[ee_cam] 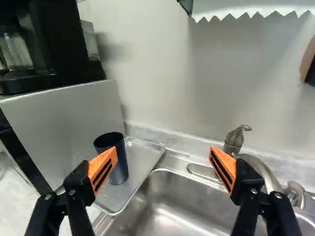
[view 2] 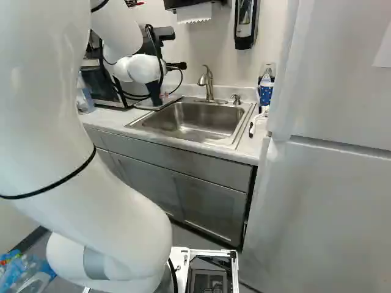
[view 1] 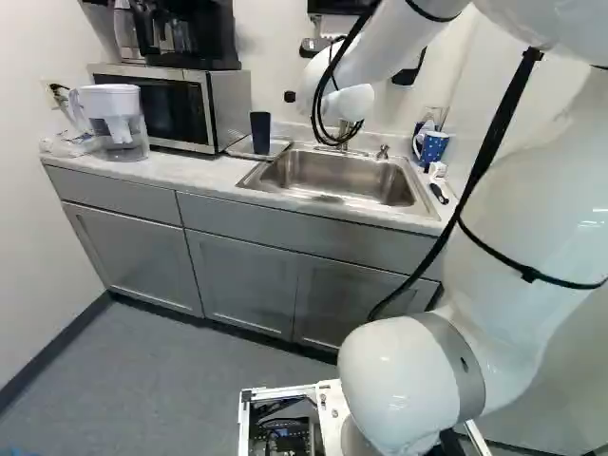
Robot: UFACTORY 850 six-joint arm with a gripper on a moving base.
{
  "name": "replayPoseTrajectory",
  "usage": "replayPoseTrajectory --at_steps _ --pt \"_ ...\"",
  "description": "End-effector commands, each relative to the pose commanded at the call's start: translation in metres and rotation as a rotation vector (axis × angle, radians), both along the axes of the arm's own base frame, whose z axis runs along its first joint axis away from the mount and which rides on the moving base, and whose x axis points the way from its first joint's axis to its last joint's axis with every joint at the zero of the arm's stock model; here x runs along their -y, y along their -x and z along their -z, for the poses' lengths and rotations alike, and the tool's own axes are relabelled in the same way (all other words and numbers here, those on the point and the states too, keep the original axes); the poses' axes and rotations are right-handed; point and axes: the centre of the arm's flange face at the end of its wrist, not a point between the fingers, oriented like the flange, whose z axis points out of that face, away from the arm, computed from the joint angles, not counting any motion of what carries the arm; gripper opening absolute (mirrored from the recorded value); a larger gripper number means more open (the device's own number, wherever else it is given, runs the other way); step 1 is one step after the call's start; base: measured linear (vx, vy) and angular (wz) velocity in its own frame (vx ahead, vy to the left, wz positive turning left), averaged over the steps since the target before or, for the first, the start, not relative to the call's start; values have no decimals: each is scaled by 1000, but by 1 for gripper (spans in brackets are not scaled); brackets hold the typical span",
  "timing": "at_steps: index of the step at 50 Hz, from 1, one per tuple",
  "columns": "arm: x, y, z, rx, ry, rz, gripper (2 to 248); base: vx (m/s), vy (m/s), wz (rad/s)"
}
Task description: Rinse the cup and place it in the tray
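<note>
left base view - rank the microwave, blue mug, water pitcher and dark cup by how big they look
1. microwave
2. water pitcher
3. dark cup and blue mug, unranked: the cup is taller, the mug wider, overall much alike

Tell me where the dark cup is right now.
The dark cup stands upright in the tray, between the microwave and the sink, left of the sink in the left base view.
</note>
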Motion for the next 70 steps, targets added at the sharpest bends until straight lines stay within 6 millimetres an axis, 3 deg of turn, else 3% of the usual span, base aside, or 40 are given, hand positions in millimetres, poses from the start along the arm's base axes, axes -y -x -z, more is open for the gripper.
replayPoseTrajectory --at_steps 26,70 --pt "23 -46 -5 11 -1 46 247 0 0 0" --pt "75 -111 13 -123 1 130 247 0 0 0"
